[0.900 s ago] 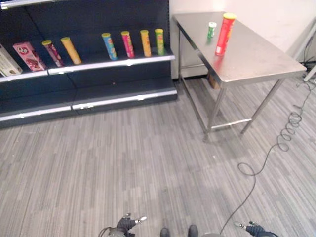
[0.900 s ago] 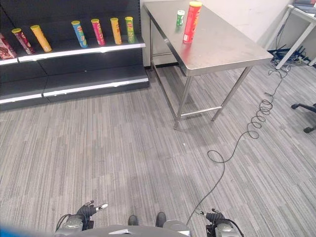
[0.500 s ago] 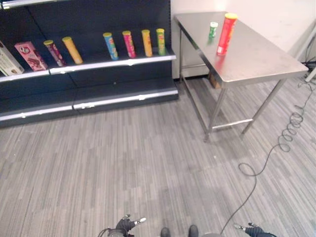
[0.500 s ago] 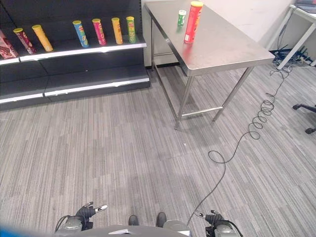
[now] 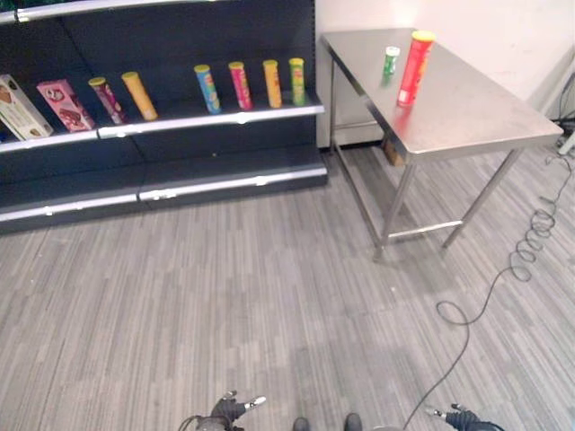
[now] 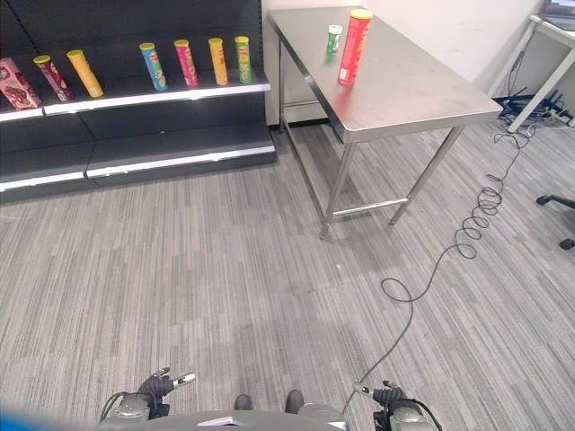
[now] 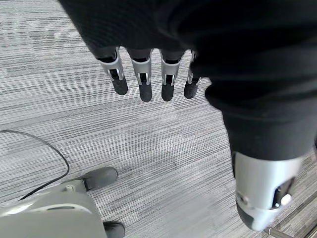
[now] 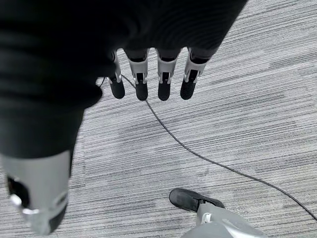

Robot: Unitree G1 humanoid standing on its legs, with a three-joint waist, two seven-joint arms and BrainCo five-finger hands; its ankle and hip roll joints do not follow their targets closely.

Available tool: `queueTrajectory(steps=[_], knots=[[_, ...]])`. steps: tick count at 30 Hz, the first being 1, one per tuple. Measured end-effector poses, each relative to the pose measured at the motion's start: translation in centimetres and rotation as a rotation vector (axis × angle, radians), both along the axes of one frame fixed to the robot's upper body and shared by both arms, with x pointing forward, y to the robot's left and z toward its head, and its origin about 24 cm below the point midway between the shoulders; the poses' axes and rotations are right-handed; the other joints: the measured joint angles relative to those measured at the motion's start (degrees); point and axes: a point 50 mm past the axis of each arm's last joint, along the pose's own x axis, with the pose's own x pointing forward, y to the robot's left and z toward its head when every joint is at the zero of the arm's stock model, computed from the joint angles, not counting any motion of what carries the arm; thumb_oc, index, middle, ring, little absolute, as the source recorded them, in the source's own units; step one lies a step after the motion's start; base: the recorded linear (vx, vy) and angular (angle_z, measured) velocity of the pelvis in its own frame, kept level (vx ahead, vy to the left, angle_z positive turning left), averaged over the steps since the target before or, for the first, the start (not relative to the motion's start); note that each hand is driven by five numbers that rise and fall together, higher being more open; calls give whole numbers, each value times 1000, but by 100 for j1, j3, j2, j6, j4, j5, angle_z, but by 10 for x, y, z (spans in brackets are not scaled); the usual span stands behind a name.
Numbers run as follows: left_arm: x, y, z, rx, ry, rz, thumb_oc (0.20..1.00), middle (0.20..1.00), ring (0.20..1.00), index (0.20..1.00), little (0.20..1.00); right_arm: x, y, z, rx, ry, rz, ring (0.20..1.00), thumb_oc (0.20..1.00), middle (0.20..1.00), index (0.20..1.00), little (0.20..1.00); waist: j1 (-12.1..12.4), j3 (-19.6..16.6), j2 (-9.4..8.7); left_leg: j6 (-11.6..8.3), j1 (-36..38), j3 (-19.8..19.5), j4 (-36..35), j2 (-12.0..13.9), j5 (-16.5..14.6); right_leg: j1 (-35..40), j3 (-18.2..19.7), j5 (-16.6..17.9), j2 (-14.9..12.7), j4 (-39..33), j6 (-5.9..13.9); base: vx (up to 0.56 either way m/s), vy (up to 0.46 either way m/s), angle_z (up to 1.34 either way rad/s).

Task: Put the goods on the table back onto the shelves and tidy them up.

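Note:
A tall red tube with a yellow lid point(image 5: 414, 68) stands upright on the steel table point(image 5: 467, 112) at the far right, and a small green can point(image 5: 391, 61) stands just behind it. On the dark shelf point(image 5: 211, 114) at the far left several tubes lean in a row point(image 5: 244, 84), with two boxes point(image 5: 63, 103) at the left end. My left hand point(image 7: 143, 82) and right hand point(image 8: 148, 82) hang low over the carpet, far from the table. Both have straight fingers and hold nothing.
A lower dark shelf point(image 5: 162, 184) runs under the stocked one. Grey striped carpet point(image 5: 234, 305) lies between me and the shelves. A coiled cable point(image 6: 476, 220) trails across the floor right of the table legs. A chair base point(image 6: 559, 206) and another table leg show at far right.
The whole scene has slid down and slightly right in both eye views, so the camera has moved. Table goods, shelf goods and both hands keep their places.

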Motion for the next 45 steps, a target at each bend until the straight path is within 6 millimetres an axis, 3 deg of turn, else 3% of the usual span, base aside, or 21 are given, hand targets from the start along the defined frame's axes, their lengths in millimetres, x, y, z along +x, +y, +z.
queueTrajectory(steps=[9, 16, 17, 18, 20, 21, 24, 26, 27, 29, 32, 34, 36, 38, 39, 40, 42, 43, 44, 45], knots=[[-3, 1, -1, 3, 12, 3, 1000, 1000, 1000, 1000, 1000, -1, 0, 0, 0, 3, 0, 1000, 1000, 1000, 1000, 1000, 9, -71, -12, 26, -191, 6, -1, -41, 15, -205, 23, 26, -30, 4, 27, -8, 56, -1], [4, 2, 1, 14, 2, -20, 1000, 1000, 1000, 1000, 1000, 14, 0, 3, -2, -29, 20, 1000, 1000, 1000, 1000, 1000, 11, 66, -10, 84, -374, 104, -4, -85, 46, -474, 96, 92, -75, 125, 113, -6, 146, -9], [13, 0, 3, 11, -19, -26, 1000, 1000, 1000, 1000, 1000, 26, -3, 8, -12, -59, 28, 1000, 1000, 1000, 1000, 1000, 49, 249, 132, 185, -372, 159, -7, -51, 54, -847, 154, 17, -71, 829, 266, 25, 446, -23], [30, -2, 8, 14, -56, -50, 1000, 1000, 1000, 1000, 1000, 34, -11, 13, -33, -78, 34, 1000, 1000, 1000, 1000, 1000, -32, 490, 318, 251, -296, 124, -4, -7, 15, -1419, 180, -132, -165, 2177, 483, 65, 366, -24], [39, 1, 12, 31, -79, -80, 1000, 1000, 1000, 1000, 1000, 33, -15, 14, -46, -76, 44, 1000, 1000, 1000, 1000, 1000, -99, 680, 234, 406, -59, 13, 35, -211, 3, -2400, 344, -250, -573, 4390, 560, 78, 157, 24], [40, 4, 13, 38, -83, -81, 1000, 1000, 1000, 1000, 1000, 27, -16, 12, -46, -60, 38, 1000, 1000, 1000, 1000, 1000, -193, 680, 202, 526, -70, -6, 91, -319, -61, -2680, 615, -334, -704, 4711, 618, 104, 31, 43], [38, 3, 13, 38, -82, -89, 1000, 1000, 1000, 1000, 1000, 20, -17, 11, -47, -43, 32, 1000, 1000, 1000, 1000, 1000, -174, 681, 216, 603, -78, 26, 63, -380, -49, -3212, 906, -361, -749, 4270, 702, 235, -28, 4], [31, 7, 11, 47, -51, -78, 1000, 1000, 1000, 1000, 1000, 20, -16, 11, -45, -45, 30, 1000, 1000, 1000, 1000, 1000, -183, 685, 225, 538, -128, -55, 71, -417, -83, -3008, 1063, -405, -673, 2563, 904, 255, -55, -1], [33, 11, 12, 55, -59, -69, 1000, 1000, 1000, 1000, 1000, 15, -17, 9, -44, -32, 22, 1000, 1000, 1000, 1000, 1000, -235, 695, 81, 528, -80, -105, 49, -559, -98, -2880, 1049, -280, -725, 1589, 1025, 407, -92, 31], [34, 13, 13, 59, -58, -63, 1000, 1000, 1000, 1000, 1000, 13, -16, 8, -39, -30, 5, 1000, 1000, 1000, 1000, 1000, -357, 693, -1, 555, -57, -244, 76, -675, -186, -2619, 853, 35, -805, 262, 1197, 316, -77, 37], [31, 8, 11, 45, -55, -63, 1000, 1000, 1000, 1000, 1000, 10, -14, 7, -31, -20, 3, 1000, 1000, 1000, 1000, 1000, -475, 725, -67, 631, 290, -379, 36, -710, -374, -2439, 240, 344, -805, -30, 1116, 283, -97, 23], [28, 8, 10, 45, -46, -64, 1000, 1000, 1000, 1000, 1000, 10, -14, 7, -32, -21, 4, 1000, 1000, 1000, 1000, 1000, -454, 656, -97, 477, 506, -415, 61, -705, -631, -2331, 14, 445, -733, -15, 1042, 456, -186, 5], [30, 1, 9, 32, -54, -86, 1000, 1000, 1000, 1000, 1000, 4, -15, 6, -34, -5, 0, 1000, 1000, 1000, 1000, 1000, -529, 517, 19, 275, 825, -700, 39, -556, -907, -2033, -99, 586, -595, 132, 854, 550, -246, 57], [21, -8, 4, 13, -32, -100, 1000, 1000, 1000, 1000, 1000, 1, -16, 5, -33, 5, 3, 1000, 1000, 1000, 1000, 1000, -594, 313, 291, -27, 1164, -935, 63, -167, -1095, -1628, -180, 783, -297, 178, 539, 365, -179, 63], [18, -9, 3, 11, -23, -100, 1000, 1000, 1000, 1000, 1000, 2, -15, 5, -28, 2, 9, 1000, 1000, 1000, 1000, 1000, -625, 191, 283, -75, 1227, -1024, 228, -78, -1109, -1468, -176, 995, -237, 209, 294, 391, -218, 47], [14, -10, 1, 6, -6, -93, 1000, 1000, 1000, 1000, 1000, 4, -17, 6, -31, -5, 17, 1000, 1000, 1000, 1000, 1000, -597, 111, 297, -203, 1224, -1081, 543, -11, -1126, -1328, -204, 991, -176, 285, -44, 241, -146, 35], [7, -13, -2, -2, 12, -84, 1000, 1000, 1000, 1000, 1000, 20, -21, 13, -44, -58, 33, 1000, 1000, 1000, 1000, 1000, -574, -60, 265, -679, 1074, -1146, 1279, 46, -947, -1014, -187, 714, -129, 249, -106, 371, -231, 12], [5, -15, -3, -6, 20, -83, 1000, 1000, 1000, 1000, 1000, 23, -22, 14, -49, -72, 38, 1000, 1000, 1000, 1000, 1000, -557, -123, 265, -768, 956, -1154, 1568, 76, -979, -950, -198, 681, -109, 212, -145, 481, -337, 31], [10, -16, -2, -11, 9, -87, 1000, 1000, 1000, 1000, 1000, 33, -25, 20, -56, -128, 54, 1000, 1000, 1000, 1000, 1000, -584, -196, 262, -931, 564, -1157, 2524, 222, -858, -643, -194, 327, -6, 160, -260, 422, -340, 39], [15, -15, -1, -8, -2, -88, 1000, 1000, 1000, 1000, 1000, 33, -25, 20, -57, -128, 56, 1000, 1000, 1000, 1000, 1000, -579, -204, 256, -1131, 203, -1099, 3381, 303, -882, -501, -256, 282, 73, 113, -309, 275, -284, 47]])
